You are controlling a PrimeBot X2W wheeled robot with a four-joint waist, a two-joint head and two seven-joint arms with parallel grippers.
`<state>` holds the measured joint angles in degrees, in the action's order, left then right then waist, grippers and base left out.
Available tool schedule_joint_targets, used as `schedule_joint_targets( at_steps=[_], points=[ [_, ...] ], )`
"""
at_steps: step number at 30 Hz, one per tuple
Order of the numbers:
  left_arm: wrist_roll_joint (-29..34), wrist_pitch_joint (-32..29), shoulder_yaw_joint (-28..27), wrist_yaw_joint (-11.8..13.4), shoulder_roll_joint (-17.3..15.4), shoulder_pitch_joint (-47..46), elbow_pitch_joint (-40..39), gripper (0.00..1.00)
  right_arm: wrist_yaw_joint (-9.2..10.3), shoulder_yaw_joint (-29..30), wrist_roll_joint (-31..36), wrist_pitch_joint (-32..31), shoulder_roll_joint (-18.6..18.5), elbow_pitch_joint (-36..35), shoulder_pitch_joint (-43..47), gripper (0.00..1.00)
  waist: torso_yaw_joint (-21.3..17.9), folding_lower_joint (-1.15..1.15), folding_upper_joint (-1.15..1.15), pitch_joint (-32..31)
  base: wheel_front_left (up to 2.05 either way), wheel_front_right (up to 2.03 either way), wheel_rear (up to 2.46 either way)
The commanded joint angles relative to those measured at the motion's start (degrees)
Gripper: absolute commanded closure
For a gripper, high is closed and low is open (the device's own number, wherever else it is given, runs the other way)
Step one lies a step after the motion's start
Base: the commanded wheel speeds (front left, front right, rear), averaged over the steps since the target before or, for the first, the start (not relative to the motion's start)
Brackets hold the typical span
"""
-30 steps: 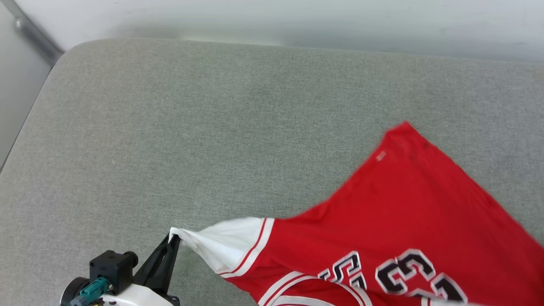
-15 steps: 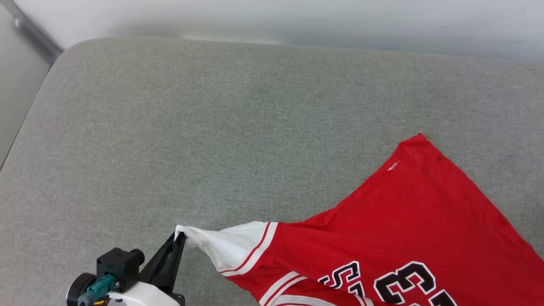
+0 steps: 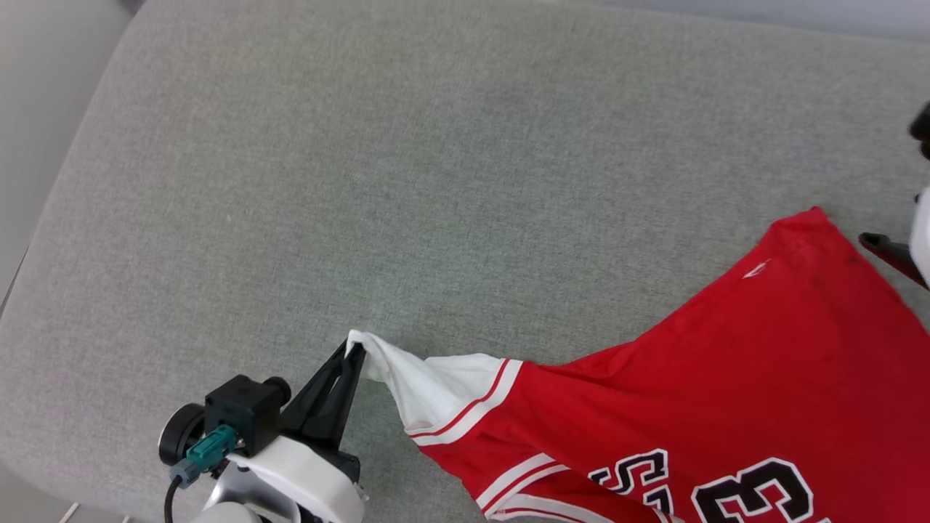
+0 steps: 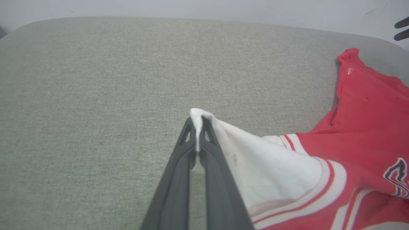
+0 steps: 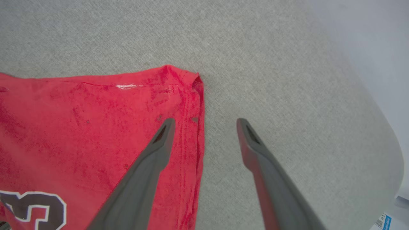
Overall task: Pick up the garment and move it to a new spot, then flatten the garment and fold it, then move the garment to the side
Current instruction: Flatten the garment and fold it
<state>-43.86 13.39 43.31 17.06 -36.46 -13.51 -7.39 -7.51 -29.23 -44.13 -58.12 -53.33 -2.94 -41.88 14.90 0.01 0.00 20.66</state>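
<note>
Pinching the sleeve tip [image 3: 378,356] at lower left of the head view, the left gripper [image 3: 354,354] holds firm; the right gripper [image 5: 206,123] stands open over the hem corner [image 5: 188,80]. The garment [image 3: 726,378] lies lower right on the grey cushion [image 3: 363,181]. Advised: draw the sleeve outward, low and taut.

Grey cushion [image 3: 436,181] carrying a red shirt [image 3: 763,378]

The cushion is a broad pad of grey woven fabric with rounded corners and edges. The shirt lies spread over its right part in the head view, black white-edged lettering [image 3: 752,492] facing up. One red hem corner [image 3: 806,221] rests flat near the cushion's right edge. The white sleeve [image 3: 443,385] stretches leftward, its tip lifted off the fabric
</note>
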Motion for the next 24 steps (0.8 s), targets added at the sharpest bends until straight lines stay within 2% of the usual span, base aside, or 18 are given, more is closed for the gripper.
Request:
schedule_joint_targets(
  at_steps=[1, 8, 15, 16, 17, 24],
  points=[
    [0.53, 0.39, 0.0, -0.35, 0.57, -1.0, 0.14, 1.0, 0.04, -1.53, 0.82, -0.52, 0.96, 1.01, -1.7, 0.0, 1.4, -0.01, 0.0, 2.0, 0.0, 0.0, 0.0],
    [1.4, 0.76, 0.19, -1.23, 2.54, -3.39, 1.22, 1.0, 0.04, -10.35, 3.18, 0.03, 4.94, 9.03, -8.33, 0.0, 2.86, -0.01, 0.0, 6.02, 0.0, 0.0, 0.0],
    [1.71, 1.07, 0.29, -1.97, 4.09, -4.59, 3.09, 1.0, 0.03, -18.81, 1.77, 3.43, 6.77, 16.2, -8.55, 0.0, 2.9, -0.01, 0.0, 6.82, 0.0, 0.0, 0.0],
    [1.67, 1.08, 0.29, -2.05, 4.12, -4.5, 3.35, 1.0, 0.02, -19.79, 1.84, 3.99, 6.58, 16.62, -8.93, 0.64, 2.69, -0.01, 0.0, 6.62, 0.0, 0.0, 0.0],
    [1.59, 1.05, 0.25, -2.11, 4.17, -4.4, 3.54, 1.0, 0.02, -20.44, 1.51, 4.54, 6.52, 17.07, -9.33, 1.0, 2.43, -0.01, 0.0, 6.34, 0.0, 0.0, 0.0],
    [2.18, 1.43, -0.7, -2.04, 2.99, -4.05, 3.43, 1.0, 0.04, -19.82, -2.25, 13.74, 7.01, 18.37, -13.11, 1.0, 0.16, -0.01, 0.0, 1.79, 0.0, 0.0, 0.0]
  ],
)
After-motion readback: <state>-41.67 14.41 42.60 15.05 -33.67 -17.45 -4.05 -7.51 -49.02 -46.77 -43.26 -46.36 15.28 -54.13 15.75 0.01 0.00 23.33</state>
